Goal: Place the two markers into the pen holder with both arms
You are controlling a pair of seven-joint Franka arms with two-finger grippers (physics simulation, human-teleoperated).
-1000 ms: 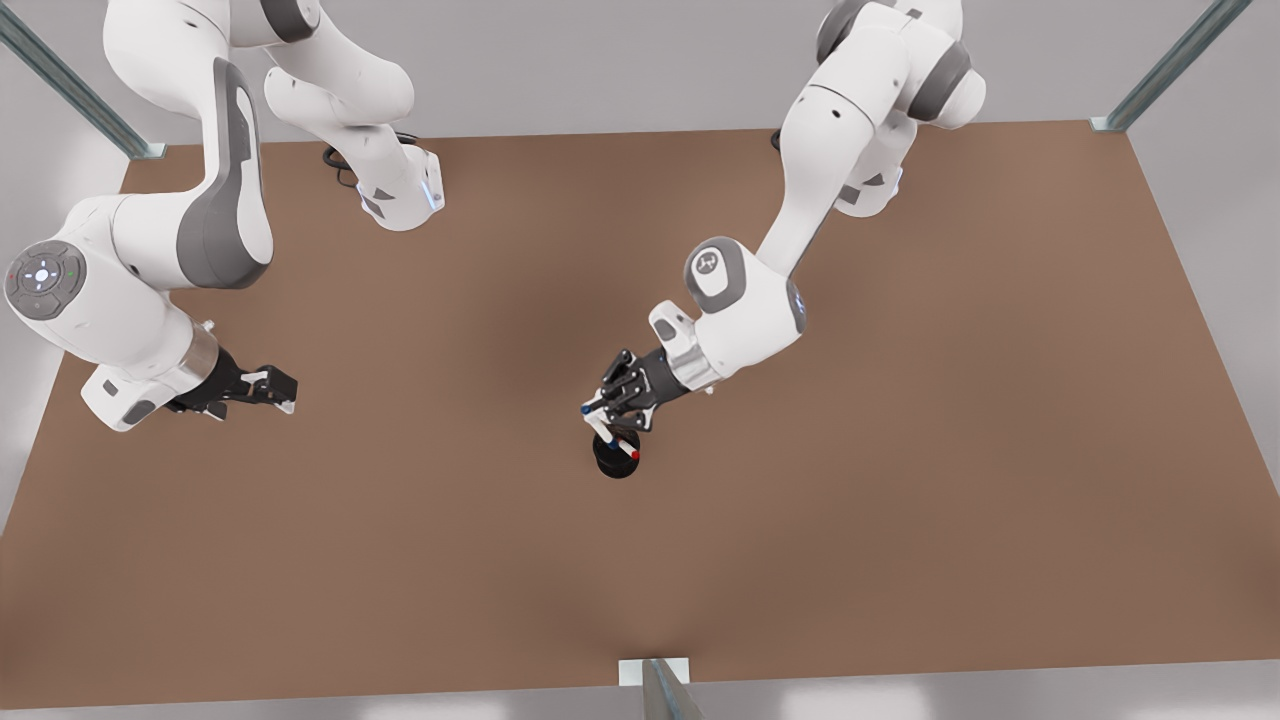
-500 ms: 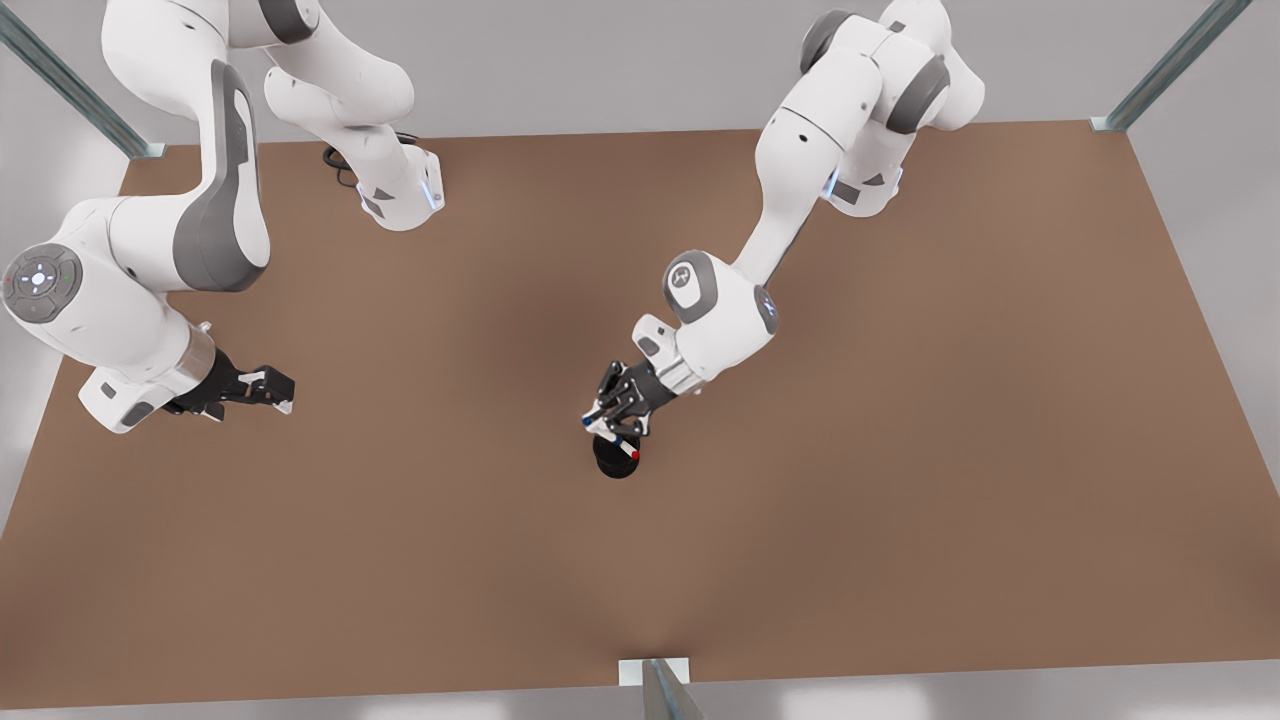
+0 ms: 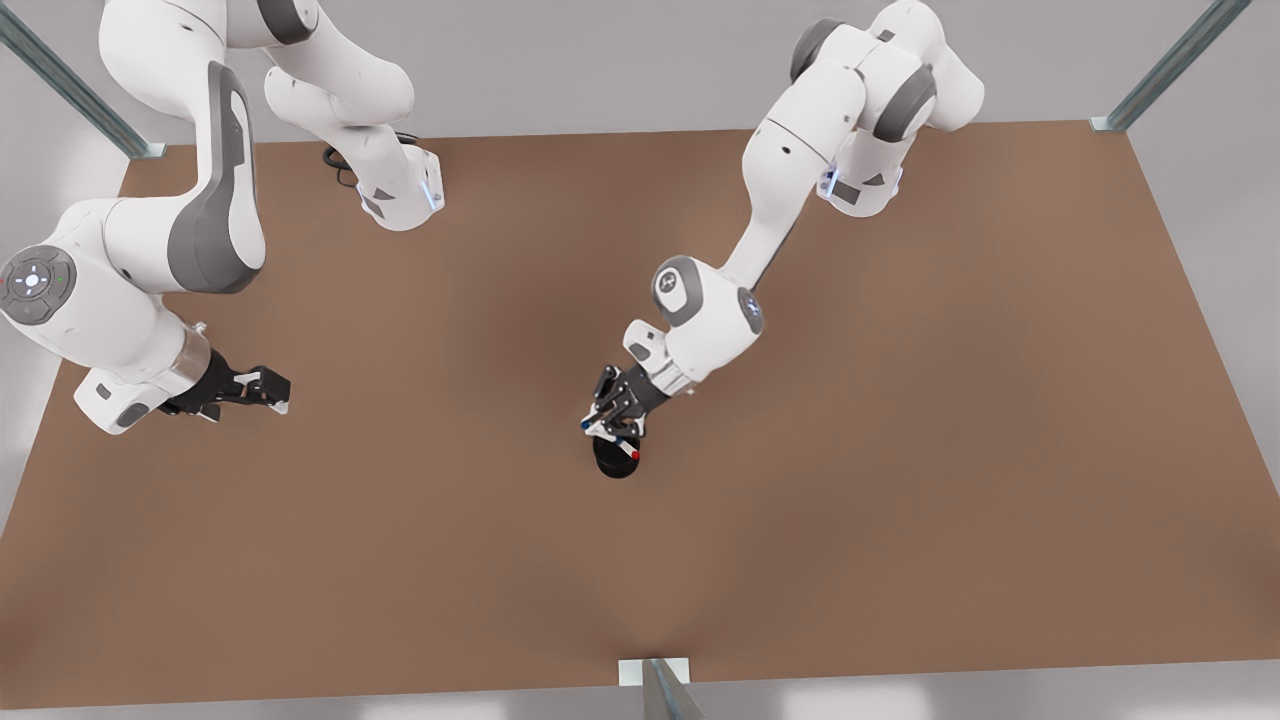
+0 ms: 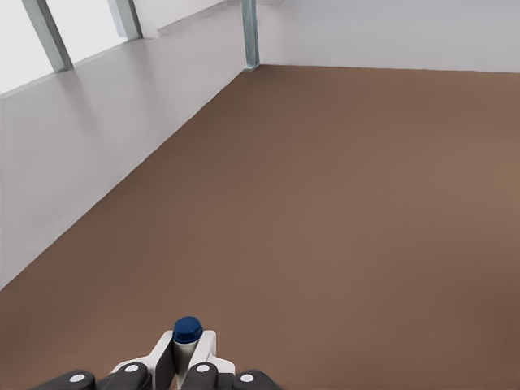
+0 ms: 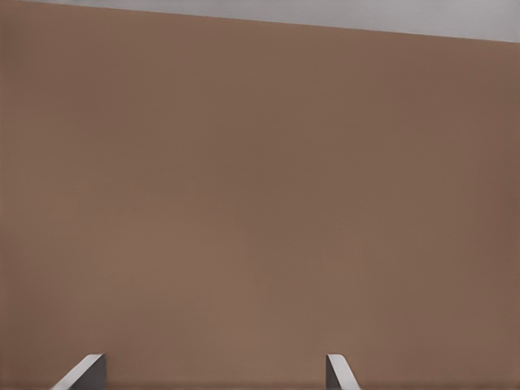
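I saw the pen holder (image 3: pixel 616 461) mid-table with the red marker (image 3: pixel 629 451) inside. Directly above it, the left gripper (image 3: pixel 607 424) pinched the blue marker (image 4: pixel 188 333), its cap plain from the wrist. The right gripper (image 3: pixel 268 390) waited with fingers (image 5: pixel 83 373) spread, at the front view's left.

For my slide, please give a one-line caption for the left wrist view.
Left gripper shut on the blue-capped marker, above the brown table.

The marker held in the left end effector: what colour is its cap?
Dark blue, clearest in the left wrist view.
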